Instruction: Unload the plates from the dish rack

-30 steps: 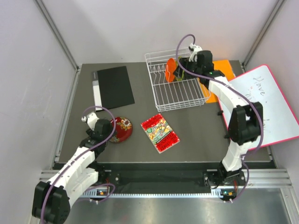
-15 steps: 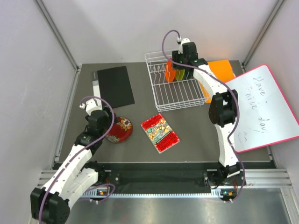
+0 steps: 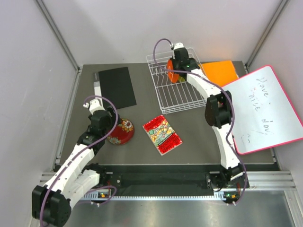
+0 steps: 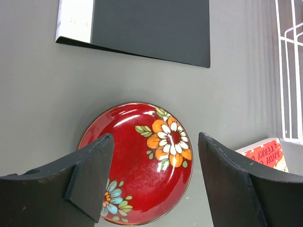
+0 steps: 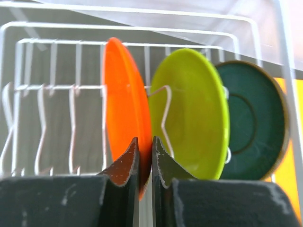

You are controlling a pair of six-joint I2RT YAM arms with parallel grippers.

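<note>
Because the narrowed fingers of the right gripper (image 5: pixel 144 142) covered the lower rim of the orange plate (image 5: pixel 125 109), pinched between them, I couldn't see its seat in the dish rack (image 5: pixel 71 23). My left gripper (image 4: pixel 155 137) hung spread wide over the dark red plate (image 4: pixel 142 156), flat on the table (image 4: pixel 38 94).

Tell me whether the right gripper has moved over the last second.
Yes. The right gripper has swung left along the dish rack's back edge, away from the orange board, to the orange plate.
</note>
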